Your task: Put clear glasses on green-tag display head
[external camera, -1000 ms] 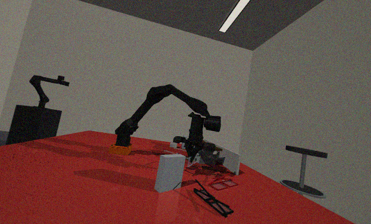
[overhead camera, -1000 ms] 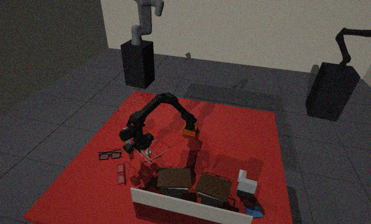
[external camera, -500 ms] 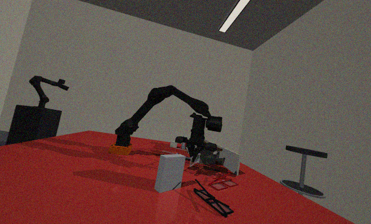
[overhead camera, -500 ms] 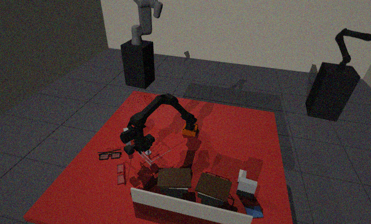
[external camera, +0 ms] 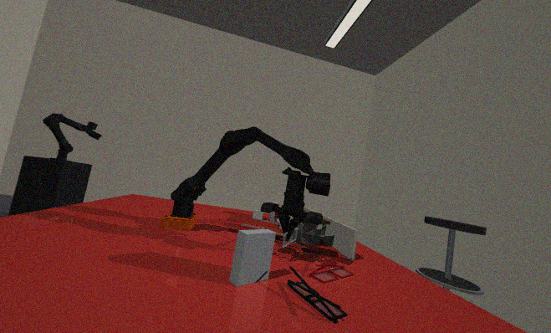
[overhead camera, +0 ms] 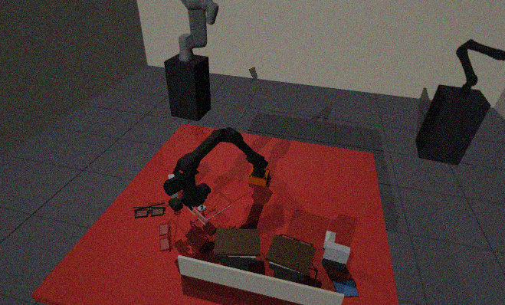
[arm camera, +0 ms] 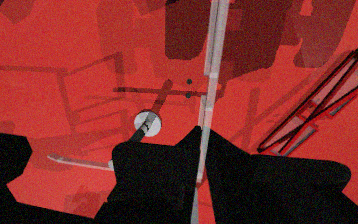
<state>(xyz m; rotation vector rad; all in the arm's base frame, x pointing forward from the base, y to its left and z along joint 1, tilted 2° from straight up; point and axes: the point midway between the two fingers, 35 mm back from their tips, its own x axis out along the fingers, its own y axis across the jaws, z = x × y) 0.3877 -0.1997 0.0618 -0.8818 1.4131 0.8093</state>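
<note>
black glasses point(external camera: 315, 300) on red mat | near upright pale box point(external camera: 252, 258)
</note>
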